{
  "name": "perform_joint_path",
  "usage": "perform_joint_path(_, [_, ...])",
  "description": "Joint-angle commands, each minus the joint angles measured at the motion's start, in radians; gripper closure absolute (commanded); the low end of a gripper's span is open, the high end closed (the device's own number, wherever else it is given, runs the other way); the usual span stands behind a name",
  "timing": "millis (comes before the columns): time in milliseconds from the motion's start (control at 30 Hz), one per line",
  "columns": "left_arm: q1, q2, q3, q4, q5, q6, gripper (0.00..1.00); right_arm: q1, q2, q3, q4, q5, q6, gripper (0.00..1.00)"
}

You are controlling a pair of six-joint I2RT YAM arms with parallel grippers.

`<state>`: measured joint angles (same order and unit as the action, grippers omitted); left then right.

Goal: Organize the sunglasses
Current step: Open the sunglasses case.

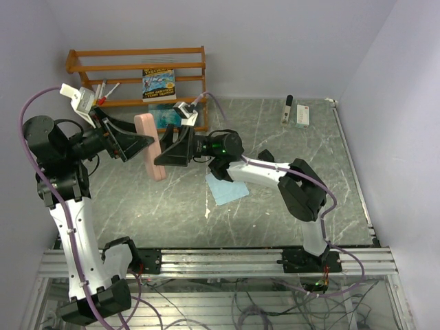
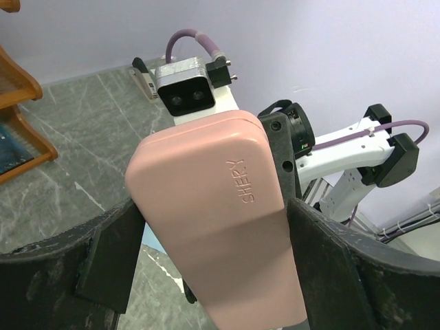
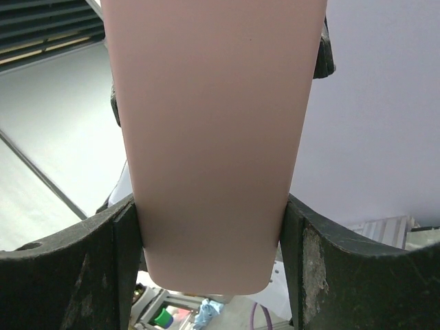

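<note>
- Pink case (image 1: 150,148) held off the table (image 1: 278,215), approx 10 o'clock; blue cloth (image 1: 225,187) at its 4 o'clock.
- R gripper (image 3: 213,234): both pads pinch case, clear on R wrist cam only.
- L gripper (image 2: 213,268): jaws wide astride case, slim gap at one pad; "SHERY" embossing visible on L wrist cam only.

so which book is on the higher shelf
The yellow-topped book, upright with its cover facing out; the blue book sits lower, half hidden.
</note>
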<state>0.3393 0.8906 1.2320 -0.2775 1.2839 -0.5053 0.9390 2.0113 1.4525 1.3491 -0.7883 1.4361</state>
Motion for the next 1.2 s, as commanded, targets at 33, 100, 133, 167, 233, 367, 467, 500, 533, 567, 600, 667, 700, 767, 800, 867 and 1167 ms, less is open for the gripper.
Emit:
perform_joint_path(33, [0.01,0.01,0.051,-0.093,-0.036,0.109,0.53,0.023,-0.016,0.034,-0.109,-0.008,-0.08,1.0])
perform_joint_path(100, [0.01,0.017,0.053,-0.115,-0.037,0.117,0.68,0.026,-0.025,0.048,-0.204,-0.01,-0.144,1.0])
perform_joint_path(133, [0.01,0.02,0.05,-0.118,-0.038,0.118,0.75,0.029,-0.031,0.056,-0.252,-0.007,-0.174,1.0])
perform_joint_path(167, [0.01,0.024,0.049,-0.12,-0.037,0.123,0.89,0.03,-0.034,0.066,-0.293,-0.005,-0.197,1.0])
perform_joint_path(233, [0.009,0.03,0.05,-0.148,-0.034,0.154,0.93,0.034,-0.033,0.087,-0.358,-0.004,-0.235,1.0])
perform_joint_path(367, [0.009,0.037,0.066,-0.201,-0.041,0.191,0.93,0.032,-0.02,0.091,-0.37,-0.012,-0.234,1.0])
perform_joint_path(467, [0.009,0.046,0.106,-0.285,-0.044,0.254,0.93,0.03,-0.02,0.081,-0.37,-0.018,-0.238,1.0])
perform_joint_path(500, [0.009,0.046,0.115,-0.306,-0.044,0.267,0.93,0.028,-0.022,0.08,-0.371,-0.02,-0.241,1.0])
perform_joint_path(533, [0.009,0.046,0.12,-0.317,-0.039,0.274,0.93,0.028,-0.023,0.082,-0.371,-0.022,-0.242,1.0])
perform_joint_path(567, [0.009,0.046,0.119,-0.317,-0.034,0.273,0.93,0.026,-0.025,0.085,-0.371,-0.026,-0.243,1.0])
perform_joint_path(600, [0.009,0.04,0.112,-0.305,-0.03,0.263,0.93,0.026,-0.025,0.091,-0.367,-0.031,-0.241,1.0])
perform_joint_path(667, [0.01,0.029,0.092,-0.267,-0.03,0.238,0.93,0.024,-0.027,0.098,-0.354,-0.042,-0.23,1.0])
perform_joint_path(700, [0.009,0.025,0.085,-0.255,-0.027,0.236,0.93,0.022,-0.029,0.1,-0.343,-0.045,-0.221,1.0])
perform_joint_path(767, [0.01,0.025,0.082,-0.262,-0.03,0.246,0.93,0.014,-0.034,0.095,-0.313,-0.049,-0.199,1.0])
perform_joint_path(800, [0.009,0.027,0.084,-0.271,-0.033,0.256,0.93,0.012,-0.04,0.087,-0.302,-0.048,-0.189,1.0])
perform_joint_path(867, [0.009,0.035,0.102,-0.309,-0.046,0.292,0.93,0.001,-0.053,0.067,-0.302,-0.045,-0.184,1.0])
perform_joint_path(1167, [0.009,0.109,0.254,-0.606,-0.16,0.503,0.93,-0.03,-0.081,0.051,-0.373,-0.063,-0.218,1.0])
